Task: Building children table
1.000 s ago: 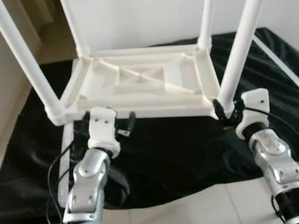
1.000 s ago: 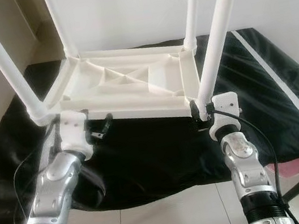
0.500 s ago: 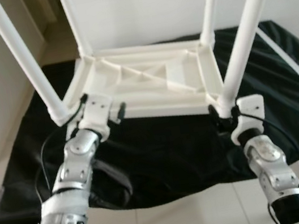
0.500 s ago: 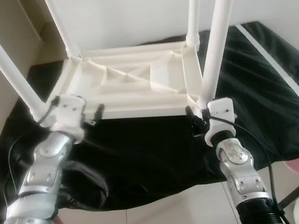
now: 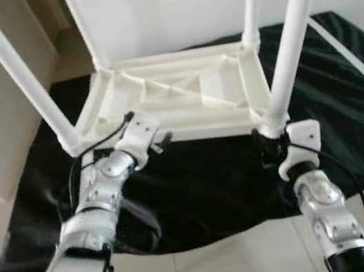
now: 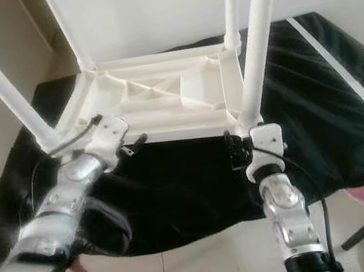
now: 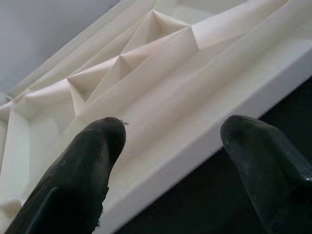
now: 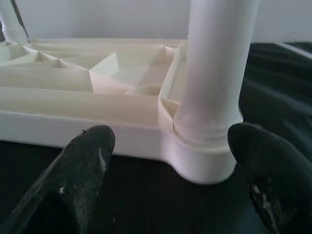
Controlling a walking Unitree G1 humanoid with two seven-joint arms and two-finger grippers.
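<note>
Table [image 5: 182, 97] upturned on black cloth [image 5: 202, 174], left end effector [image 7: 170, 146] and right end effector [image 8: 168, 165] both wide at its rim.

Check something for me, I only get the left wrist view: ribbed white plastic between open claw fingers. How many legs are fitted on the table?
Observer: Four white legs stand up from the upturned table.
Operator: Where's the right claw?
Observer: The right claw is open, with one finger on either side of the base of the near right leg.
Operator: What's under the table?
Observer: It rests on a black cloth.
</note>
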